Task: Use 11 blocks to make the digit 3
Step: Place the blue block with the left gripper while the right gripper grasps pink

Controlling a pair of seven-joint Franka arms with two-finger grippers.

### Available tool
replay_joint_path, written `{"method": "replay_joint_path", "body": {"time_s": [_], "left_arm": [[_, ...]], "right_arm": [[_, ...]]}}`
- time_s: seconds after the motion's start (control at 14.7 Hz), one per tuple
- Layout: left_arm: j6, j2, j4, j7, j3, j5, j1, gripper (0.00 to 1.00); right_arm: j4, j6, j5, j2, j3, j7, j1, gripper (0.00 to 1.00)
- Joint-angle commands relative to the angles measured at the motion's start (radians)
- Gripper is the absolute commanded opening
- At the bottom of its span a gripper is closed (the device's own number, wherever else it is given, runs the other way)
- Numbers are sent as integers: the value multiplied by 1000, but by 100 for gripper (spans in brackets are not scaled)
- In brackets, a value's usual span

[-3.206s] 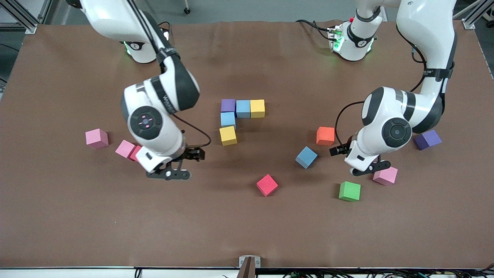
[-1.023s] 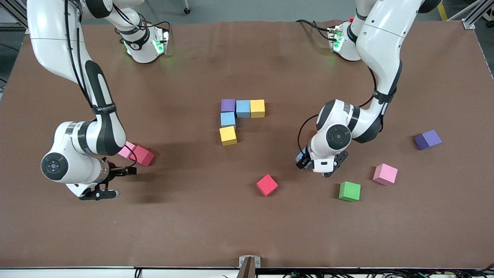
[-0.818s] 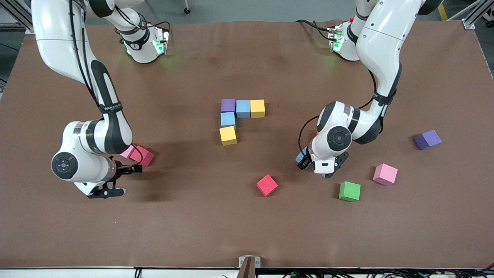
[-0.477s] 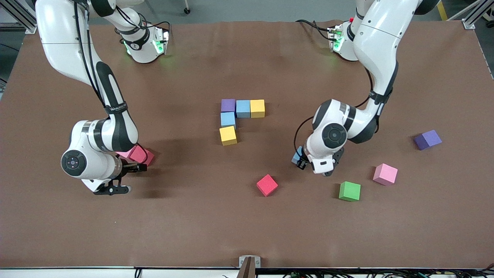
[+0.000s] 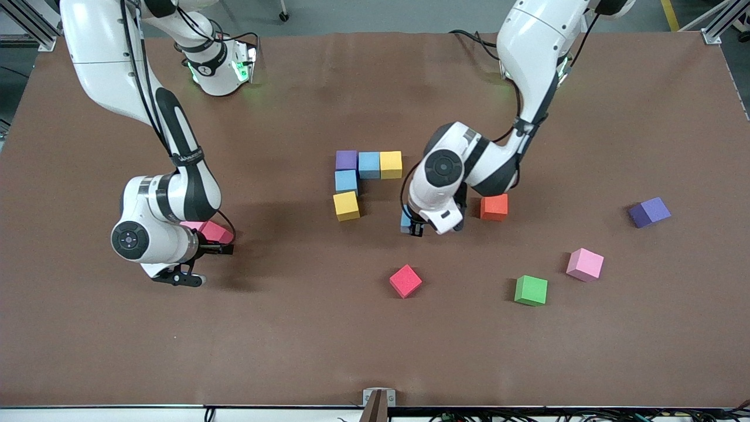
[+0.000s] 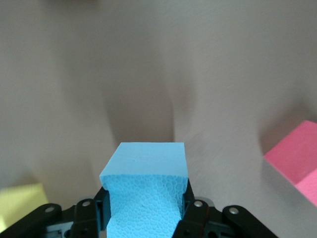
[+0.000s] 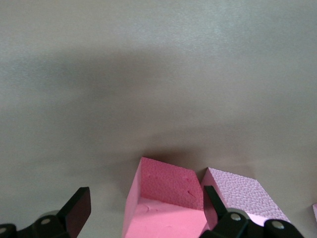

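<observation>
5 blocks [image 5: 358,176] touching, L-shape, mid-table [image 5: 375,351]

Even, bright overhead light on the brown table [image 5: 375,340], soft diffuse shadows cast beneath both arms, green glow seen at the arm bases, no glare, table surface smeared in the left wrist view around the sharp light blue block [image 6: 146,186], broad shadow band in the right wrist view.

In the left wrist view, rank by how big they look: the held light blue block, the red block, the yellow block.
1. Light blue block, shut in the left gripper: largest, but nearest the camera.
2. Red block, cut off by the edge.
3. Yellow block, only a corner showing.
No true-size ranking is possible.
</observation>
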State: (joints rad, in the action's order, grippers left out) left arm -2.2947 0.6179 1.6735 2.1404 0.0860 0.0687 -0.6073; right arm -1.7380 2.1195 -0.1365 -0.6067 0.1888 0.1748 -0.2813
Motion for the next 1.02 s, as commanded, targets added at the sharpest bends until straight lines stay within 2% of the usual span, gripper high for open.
{"method": "replay_joint_path", "body": {"time_s": [0.0, 0.14, 0.75, 0.95], "left_arm": [[1, 11, -18, 171, -11, 0, -52, 24], [-15, 34, -20, 181, -9, 9, -80, 24], [-58, 143, -139, 208, -11, -1, -126, 24], [-58, 155, -144, 207, -9, -3, -144, 24]], "right_arm": [[-46, 17, -9, 38, 0, 11, 14, 100], [-46, 17, -9, 34, -2, 12, 33, 100], [-69, 22, -41, 30, -3, 14, 30, 100], [-80, 25, -41, 30, -5, 14, 30, 100]]}}
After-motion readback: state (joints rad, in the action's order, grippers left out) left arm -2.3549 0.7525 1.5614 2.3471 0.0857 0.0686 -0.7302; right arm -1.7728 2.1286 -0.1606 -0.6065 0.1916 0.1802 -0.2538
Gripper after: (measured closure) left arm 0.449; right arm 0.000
